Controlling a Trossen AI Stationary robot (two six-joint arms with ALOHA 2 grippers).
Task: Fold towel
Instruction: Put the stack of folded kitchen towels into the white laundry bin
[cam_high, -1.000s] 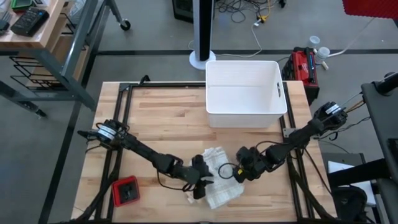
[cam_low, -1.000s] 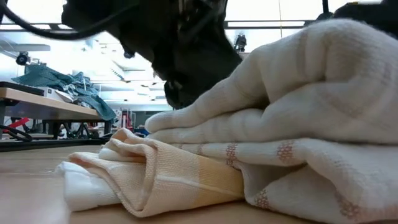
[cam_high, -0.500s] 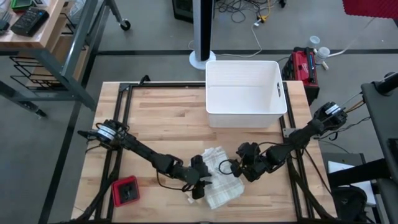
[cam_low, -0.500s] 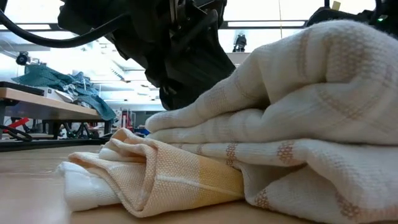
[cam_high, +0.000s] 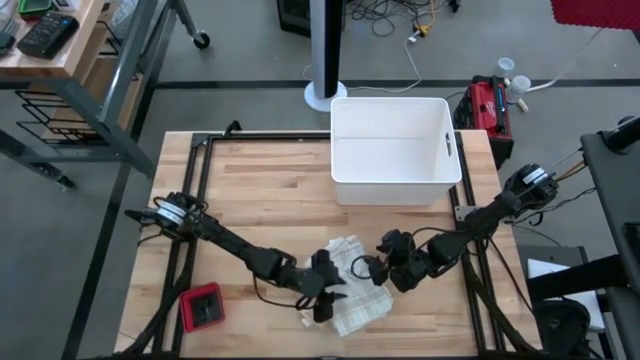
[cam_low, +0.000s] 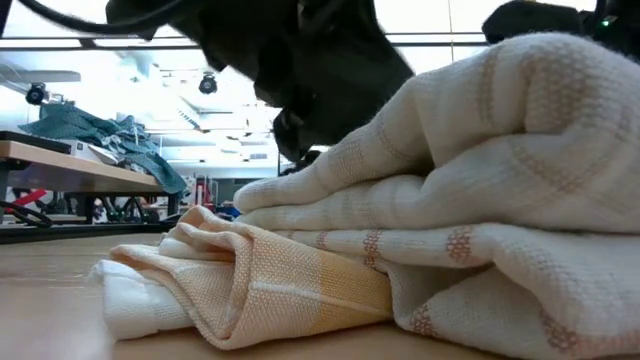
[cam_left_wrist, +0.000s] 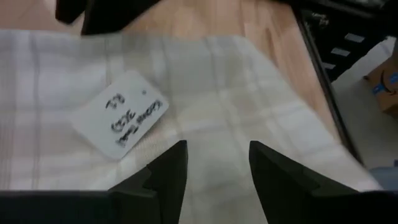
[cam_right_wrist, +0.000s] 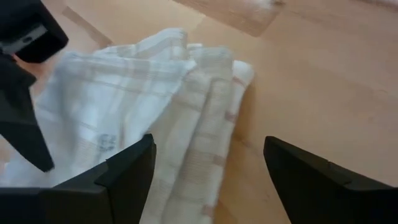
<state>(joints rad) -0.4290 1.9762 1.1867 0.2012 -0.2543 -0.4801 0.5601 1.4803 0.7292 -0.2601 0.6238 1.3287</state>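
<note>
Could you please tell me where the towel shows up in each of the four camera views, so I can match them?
High view: the towel lies near the table's front edge, between both grippers.
Low view: the towel fills the foreground, bunched in folds.
Left wrist view: the towel spreads flat, showing a white tag.
Right wrist view: the towel lies folded ahead.
Shared landmark: the wooden table.

light: you had bright, even overhead light on the table (cam_high: 260, 190) | glare: ceiling lamps blew out behind the towel (cam_low: 480, 200) in your low view | blur: both wrist views were soft
</note>
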